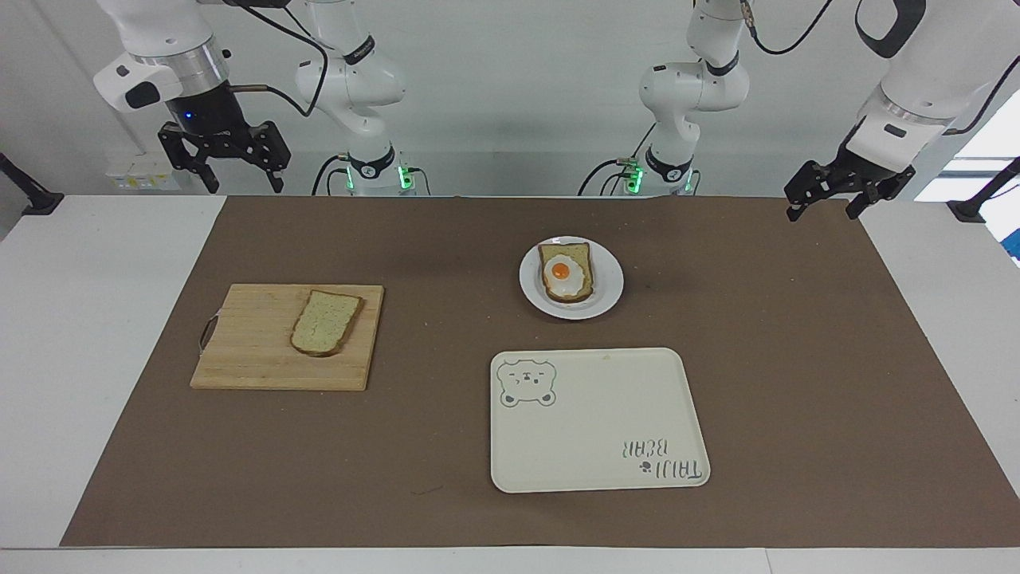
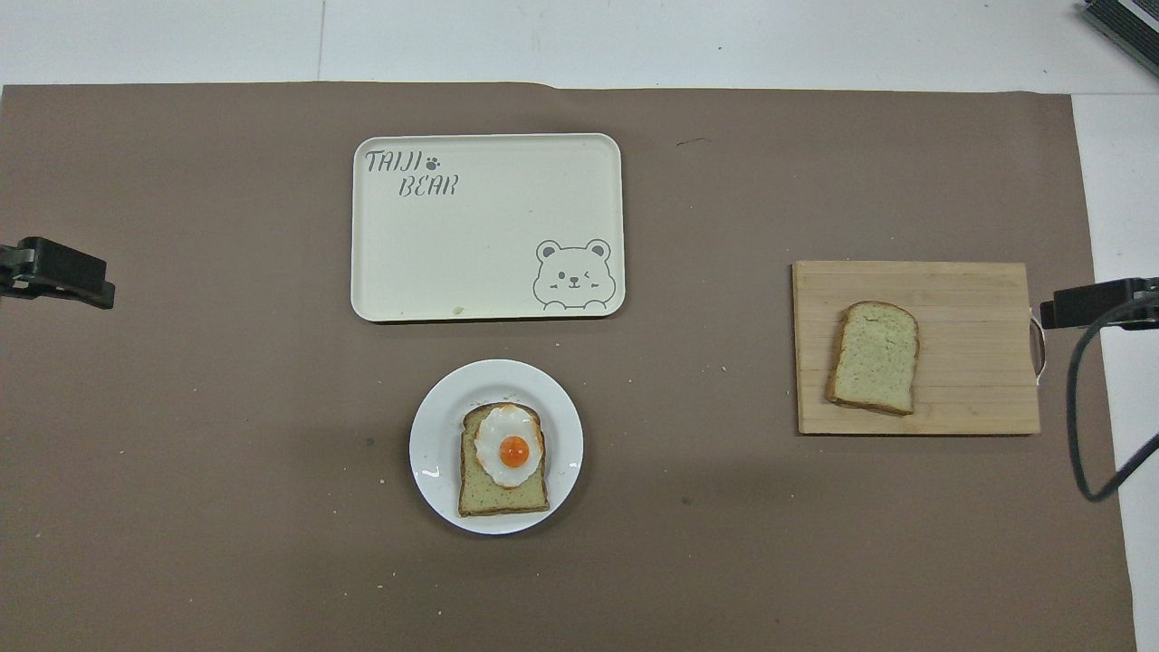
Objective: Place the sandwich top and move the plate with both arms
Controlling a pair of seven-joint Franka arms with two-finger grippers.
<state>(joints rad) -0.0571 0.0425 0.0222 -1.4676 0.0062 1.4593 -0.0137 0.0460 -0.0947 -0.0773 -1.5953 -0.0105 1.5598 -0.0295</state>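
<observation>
Nothing of the task is done yet: the sandwich top (image 1: 325,321) lies flat on the wooden cutting board (image 1: 255,363) toward the right arm's end of the tabletop (image 1: 96,335), and the plate (image 1: 610,279) with the egg slice (image 1: 566,273) sits near the middle, closer to the robots' edge than the bear tray (image 1: 598,430). The right tool (image 1: 223,155) hangs open and empty above the right end of the table, by the cutting board's handle. The left tool (image 1: 833,191) waits open and empty above the middle of the table's left end, so both placing the bread and moving the plate are left.
</observation>
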